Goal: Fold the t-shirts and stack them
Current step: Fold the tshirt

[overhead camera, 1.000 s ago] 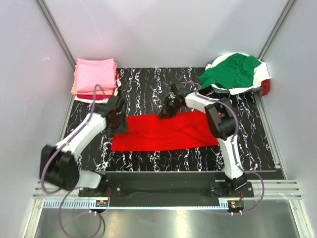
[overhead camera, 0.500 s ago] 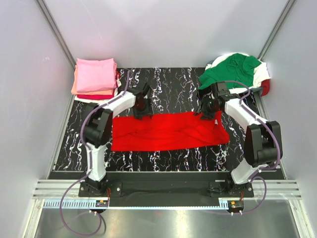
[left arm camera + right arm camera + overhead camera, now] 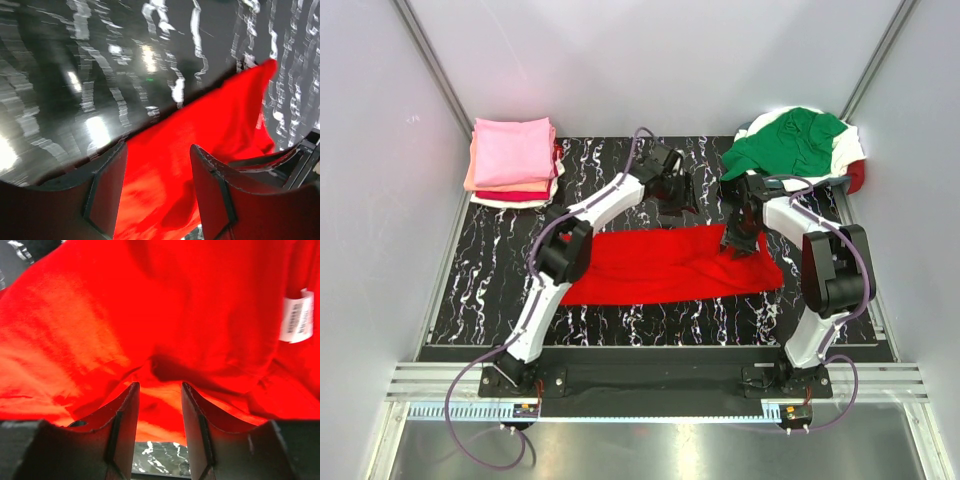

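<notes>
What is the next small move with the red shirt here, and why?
Probably lower the right gripper and close it on the right end of the red shirt. The shirt lies as a long flat strip and this open gripper hangs right over that end. The left gripper, also open, sits beyond the far edge holding nothing.

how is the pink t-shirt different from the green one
The pink t-shirt is folded flat into a neat rectangle; the green t-shirt is crumpled and unfolded. The pink t-shirt tops a tidy stack at the far left; the green t-shirt is draped over a loose heap at the far right. Both are a single solid colour and lie topmost.
</notes>
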`<state>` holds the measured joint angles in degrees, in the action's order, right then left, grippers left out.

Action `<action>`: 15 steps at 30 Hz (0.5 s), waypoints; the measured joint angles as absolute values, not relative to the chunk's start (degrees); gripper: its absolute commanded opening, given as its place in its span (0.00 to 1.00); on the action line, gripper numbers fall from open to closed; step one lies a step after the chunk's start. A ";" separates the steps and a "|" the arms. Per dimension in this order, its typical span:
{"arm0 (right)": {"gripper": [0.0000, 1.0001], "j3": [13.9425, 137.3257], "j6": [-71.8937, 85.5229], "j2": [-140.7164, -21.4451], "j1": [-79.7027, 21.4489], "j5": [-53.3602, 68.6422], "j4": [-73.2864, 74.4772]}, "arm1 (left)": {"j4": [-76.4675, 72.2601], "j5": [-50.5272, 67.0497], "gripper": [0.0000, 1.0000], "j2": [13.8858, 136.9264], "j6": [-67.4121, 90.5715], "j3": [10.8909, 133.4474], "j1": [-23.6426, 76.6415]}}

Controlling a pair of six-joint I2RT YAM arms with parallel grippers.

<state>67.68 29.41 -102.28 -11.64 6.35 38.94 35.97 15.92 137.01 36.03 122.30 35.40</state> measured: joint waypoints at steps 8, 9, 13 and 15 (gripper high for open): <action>0.51 67.66 27.75 -102.28 -11.62 3.49 39.16 | 31.46 23.70 0.57 143.46 40.12 122.23 35.68; 0.52 67.66 27.59 -102.30 -11.62 3.49 39.07 | 31.03 23.81 0.57 143.46 40.21 122.21 35.66; 0.36 67.72 26.68 -103.09 -11.66 3.62 38.41 | 29.45 24.40 0.57 143.46 40.64 121.14 35.70; 0.27 67.72 26.41 -104.01 -11.81 3.64 38.24 | 28.60 24.71 0.56 143.46 40.73 120.70 35.70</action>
